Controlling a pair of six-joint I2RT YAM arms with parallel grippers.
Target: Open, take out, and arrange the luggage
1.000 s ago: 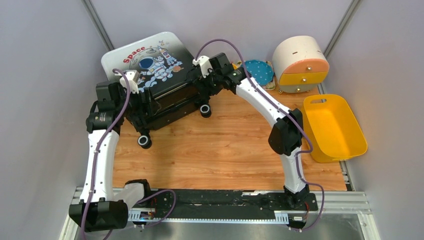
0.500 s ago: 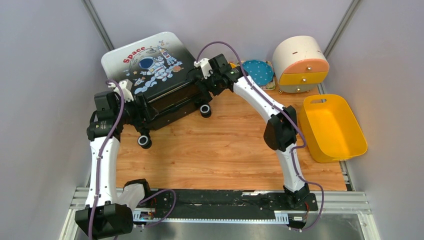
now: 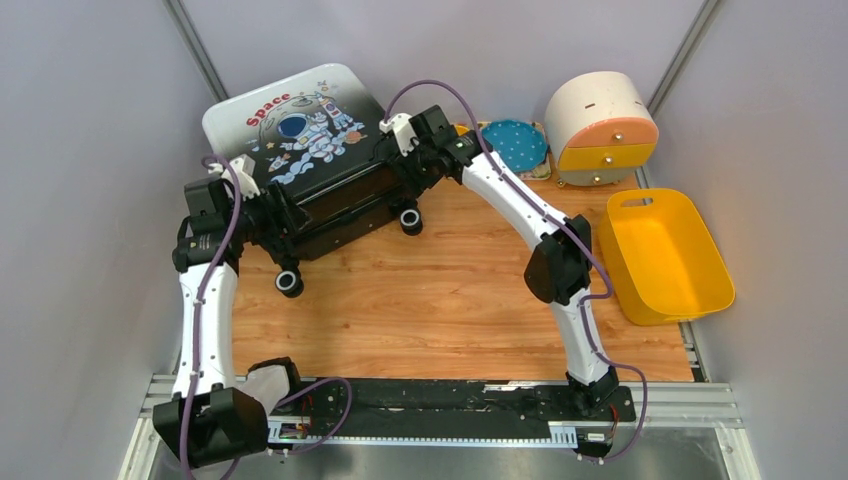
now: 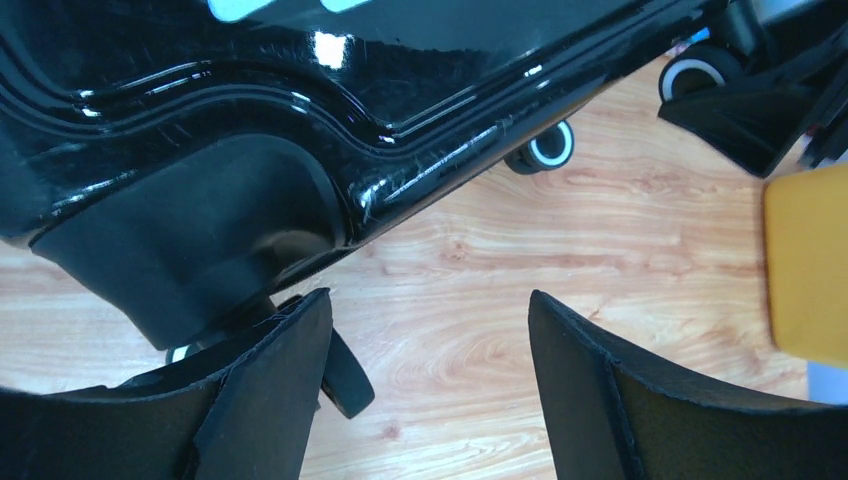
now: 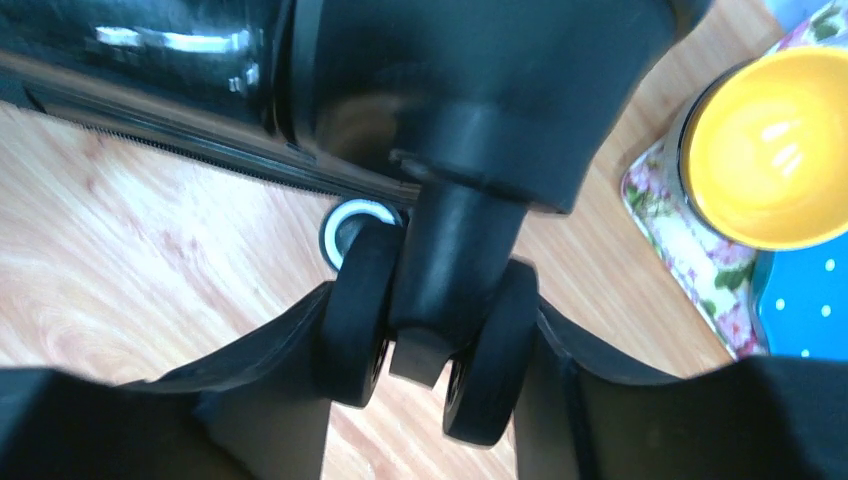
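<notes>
The luggage (image 3: 300, 130) lies flat at the back left, its astronaut and red "Space" print facing up and its black wheeled end toward me. It looks shut. My left gripper (image 3: 275, 210) is at its near left corner. In the left wrist view this gripper (image 4: 430, 380) is open and empty over the wood, below the glossy black shell (image 4: 250, 110), with a caster wheel (image 4: 335, 375) beside the left finger. My right gripper (image 3: 400, 170) is at the right corner. In the right wrist view it (image 5: 430, 350) is shut on a double caster wheel (image 5: 490, 350).
A round cream-and-orange drawer box (image 3: 600, 130) stands at the back right, with a blue dotted item (image 3: 515, 143) beside it. A yellow bin (image 3: 665, 255) lies at the right edge. A yellow bowl (image 5: 770, 150) sits on a floral tray (image 5: 680, 240) near the right gripper.
My left gripper has moved down a little, still at the suitcase's corner. My right arm has shifted slightly left, still at the wheel. The suitcase has hardly moved.
</notes>
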